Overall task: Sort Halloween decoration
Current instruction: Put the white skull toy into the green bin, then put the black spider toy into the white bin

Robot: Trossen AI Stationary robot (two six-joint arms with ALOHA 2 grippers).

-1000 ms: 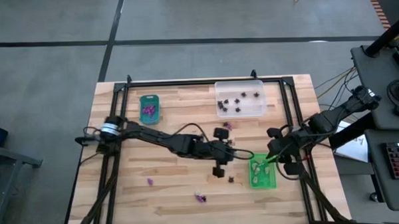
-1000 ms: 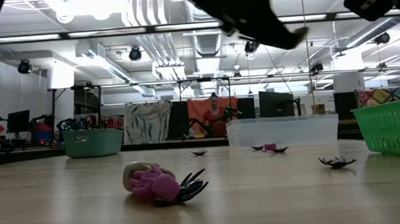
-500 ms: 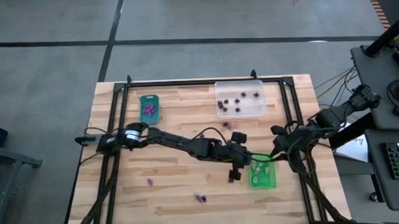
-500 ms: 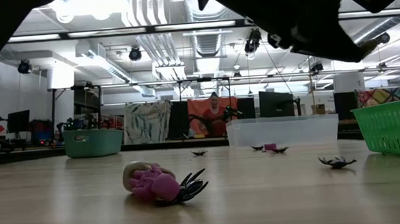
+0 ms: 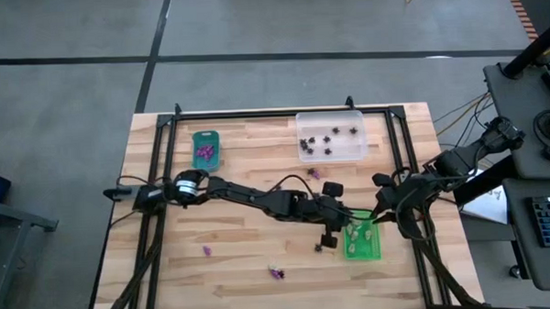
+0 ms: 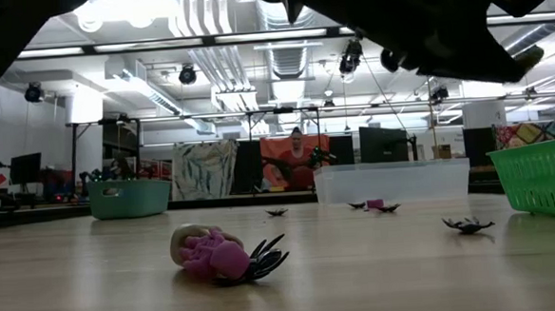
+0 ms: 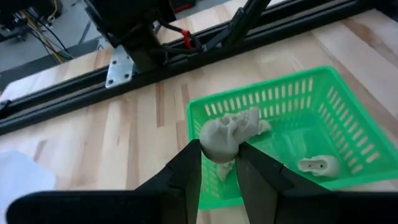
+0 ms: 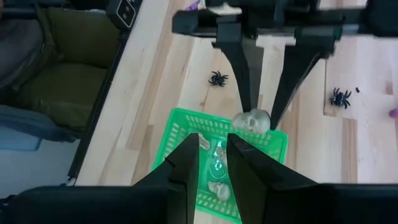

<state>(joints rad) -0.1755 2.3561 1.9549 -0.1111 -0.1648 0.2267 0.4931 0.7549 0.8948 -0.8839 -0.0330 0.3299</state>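
The left gripper (image 7: 219, 163) pinches a pale cream-green skull (image 7: 227, 132) between its dark fingers, just above the near rim of the bright green tray (image 7: 323, 102), a rectangular plastic basket with slotted walls. More pale skulls (image 7: 317, 165) lie on the basket's floor. The right gripper (image 8: 212, 148) hovers over the same basket from the opposite side, its fingers narrowly parted; whether they hold anything cannot be told.

From above, the left arm stretches across the slatted wooden table (image 5: 242, 257) to the basket, while the right arm reaches in from the table's right edge. A clear tray (image 5: 331, 136) at the far side holds black spiders (image 5: 325, 140); a teal tray (image 5: 206, 149) at the far left holds purple pieces (image 5: 205, 154). Loose purple trinkets (image 5: 276, 274) lie on the near boards, well apart from the trays.

The right wrist view shows two black spiders (image 8: 217, 78) on bare wood beyond the basket. The low view shows a purple trinket lying against a black spider (image 6: 227, 254) in the foreground, a detail that reads only as a speck from above, and a person far back in the room.
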